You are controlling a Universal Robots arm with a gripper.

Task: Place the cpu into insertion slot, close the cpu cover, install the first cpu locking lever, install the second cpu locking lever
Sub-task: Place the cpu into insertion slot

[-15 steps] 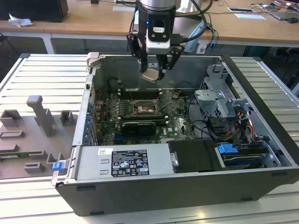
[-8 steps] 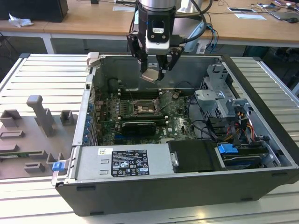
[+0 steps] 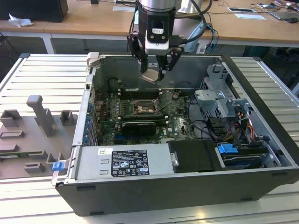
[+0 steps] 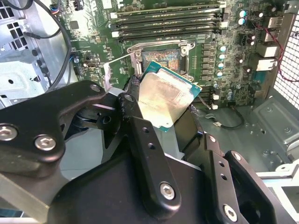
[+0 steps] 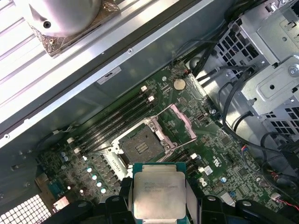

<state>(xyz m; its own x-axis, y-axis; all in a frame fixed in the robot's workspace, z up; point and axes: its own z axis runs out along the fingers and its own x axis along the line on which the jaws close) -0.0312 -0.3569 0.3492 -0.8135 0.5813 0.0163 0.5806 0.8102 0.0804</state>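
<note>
My gripper (image 3: pixel 153 73) hangs inside the open computer case, shut on the cpu (image 3: pixel 152 76), a flat square chip with a pale metal top. In both wrist views the cpu (image 5: pixel 159 191) (image 4: pixel 166 98) sits between the black fingers (image 4: pixel 140 140), tilted a little. It is held in the air above the green board. The insertion slot (image 5: pixel 140 145) (image 4: pixel 161 58) (image 3: pixel 144 108) lies below it, dark, bare and rimmed in silver. The cpu cover (image 5: pixel 180 120) stands swung up at one side of the slot, with thin wire levers raised beside it.
Long black memory slots (image 3: pixel 140 91) run along the far side of the socket. A metal drive cage (image 3: pixel 224 100) with cables fills the exterior view's right, and a power supply (image 3: pixel 124 161) the front. A grey fixture (image 3: pixel 42 116) sits outside the case on the exterior view's left.
</note>
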